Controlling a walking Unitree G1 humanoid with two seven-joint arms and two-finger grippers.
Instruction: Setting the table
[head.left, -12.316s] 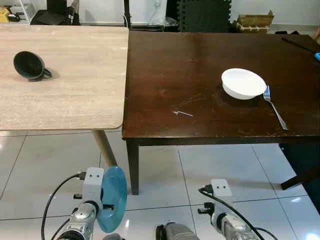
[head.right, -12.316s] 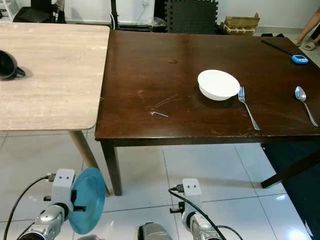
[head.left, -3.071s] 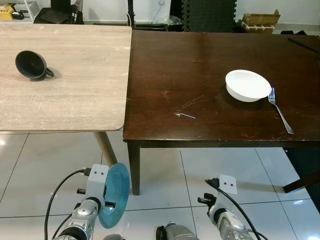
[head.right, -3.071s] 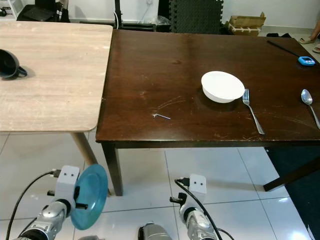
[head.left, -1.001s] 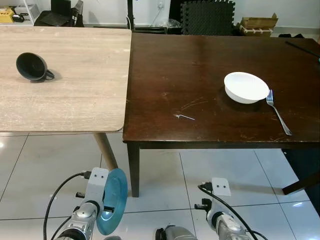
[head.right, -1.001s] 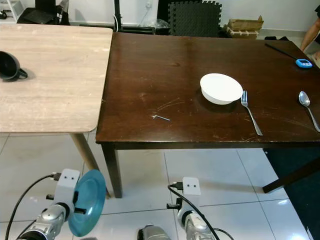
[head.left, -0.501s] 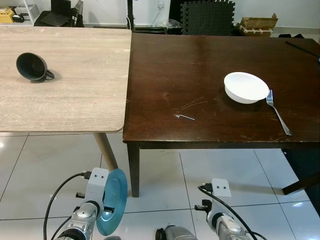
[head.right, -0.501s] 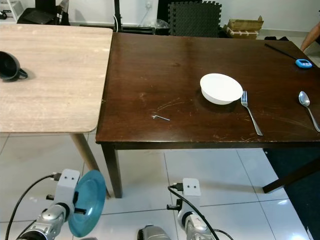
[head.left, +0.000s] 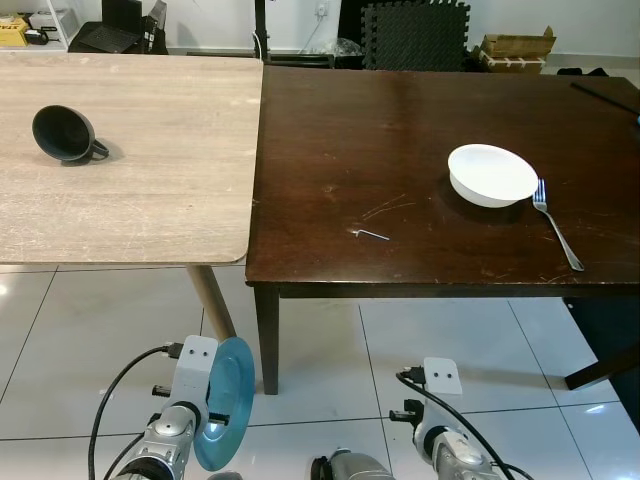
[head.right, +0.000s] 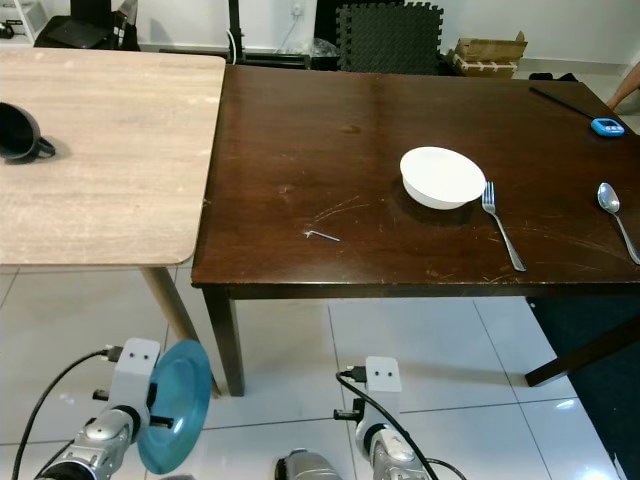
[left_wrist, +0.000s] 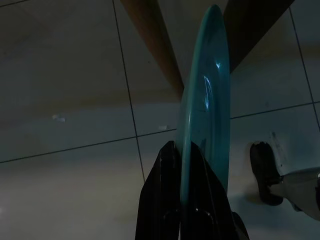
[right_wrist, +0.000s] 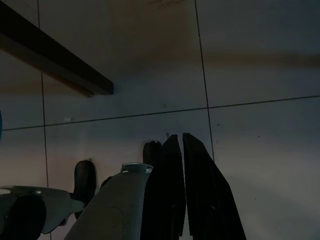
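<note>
My left gripper (left_wrist: 182, 146) hangs low over the tiled floor, shut on the rim of a teal plate (head.left: 226, 400) that it holds on edge. My right gripper (right_wrist: 179, 136) also hangs low beside my body, its two fingers pressed together with nothing between them. On the dark brown table (head.left: 380, 130) ahead sit a white bowl (head.left: 492, 174), a fork (head.left: 555, 224) just right of it, and a spoon (head.right: 617, 218) further right. A black mug (head.left: 62, 134) lies on its side on the light wooden table (head.left: 150, 190) at the left.
A small bent metal key (head.left: 370, 234) lies near the dark table's front edge. A blue object (head.right: 601, 126) sits at its far right. The two tables butt together, with their legs (head.left: 265, 335) and white tiled floor in front of me. Clutter lines the back wall.
The camera view has shifted slightly since the oldest frames. Over the last second nothing has moved; the plate stays in my left gripper.
</note>
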